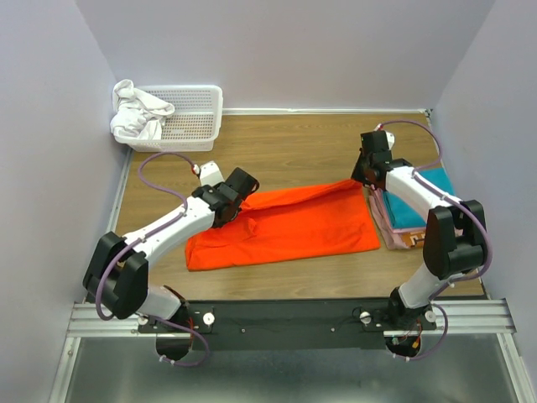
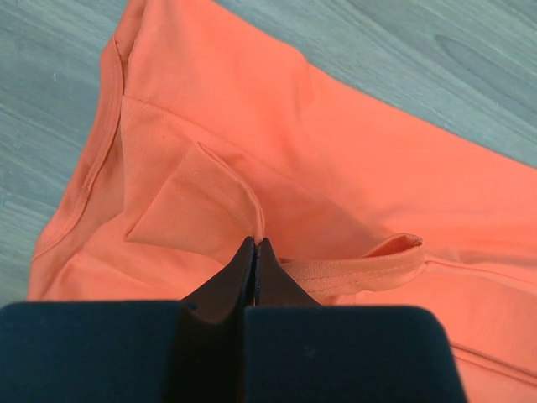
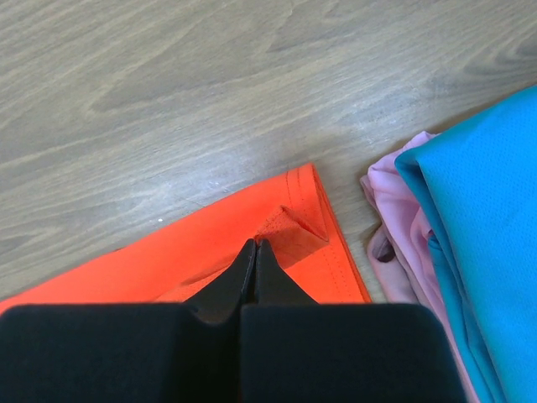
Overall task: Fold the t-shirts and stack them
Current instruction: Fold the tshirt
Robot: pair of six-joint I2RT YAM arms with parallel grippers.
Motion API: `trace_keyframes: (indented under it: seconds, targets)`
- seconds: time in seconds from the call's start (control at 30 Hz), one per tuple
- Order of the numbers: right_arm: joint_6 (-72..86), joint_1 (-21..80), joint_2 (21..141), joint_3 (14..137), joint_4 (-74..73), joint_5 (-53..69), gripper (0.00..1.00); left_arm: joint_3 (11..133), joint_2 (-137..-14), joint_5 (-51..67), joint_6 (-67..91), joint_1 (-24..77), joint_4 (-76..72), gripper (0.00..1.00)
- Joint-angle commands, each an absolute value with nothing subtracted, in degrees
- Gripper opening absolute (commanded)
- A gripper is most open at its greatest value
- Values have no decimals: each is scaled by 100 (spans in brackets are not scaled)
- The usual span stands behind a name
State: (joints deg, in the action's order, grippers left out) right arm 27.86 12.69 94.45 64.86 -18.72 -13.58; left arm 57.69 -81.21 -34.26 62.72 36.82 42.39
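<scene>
A bright orange t-shirt point(image 1: 285, 231) lies as a long folded band across the middle of the wooden table. My left gripper point(image 1: 243, 186) is at its far left end, shut on a raised pinch of orange cloth point(image 2: 352, 168) beside the sleeve hem; the closed tips show in the left wrist view point(image 2: 254, 243). My right gripper point(image 1: 367, 175) is shut on a tented pinch at the shirt's far right hem corner point(image 3: 168, 260), tips together point(image 3: 255, 243). To the right sits a stack of folded t-shirts: teal point(image 3: 495, 193) on top, pink point(image 3: 394, 210) under it, a patterned one point(image 1: 409, 241) at the near edge.
A white plastic basket point(image 1: 210, 126) stands at the back left with a white cloth point(image 1: 138, 113) draped over its corner. Walls close in the table on the left, back and right. Bare wood shows behind and in front of the orange shirt.
</scene>
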Motion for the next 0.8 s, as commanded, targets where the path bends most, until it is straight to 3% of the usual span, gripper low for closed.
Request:
trace_keyframes:
  seconds: [0.0, 0.47, 0.6, 0.73, 0.77]
  targets:
    - [2698, 1283, 9255, 6381, -1898, -1398, 0, 5529, -7893, -3542, 6486, 3770, 4202, 0]
    - [2751, 1283, 9237, 6091, -1898, -1424, 0, 4668, -7629, -3041, 6539, 4131, 3630, 0]
    - [2795, 1274, 9123, 5924, -1907, -1371, 6, 4439, -7567, -2883, 6442, 4166, 3419, 29]
    - [2830, 1283, 8966, 5722, -1907, -1520, 12, 4412, -7366, -2874, 6372, 4297, 3515, 46]
    - [2865, 1283, 8913, 5669, -1907, -1564, 24, 4395, -7278, -2874, 6381, 4333, 3533, 50]
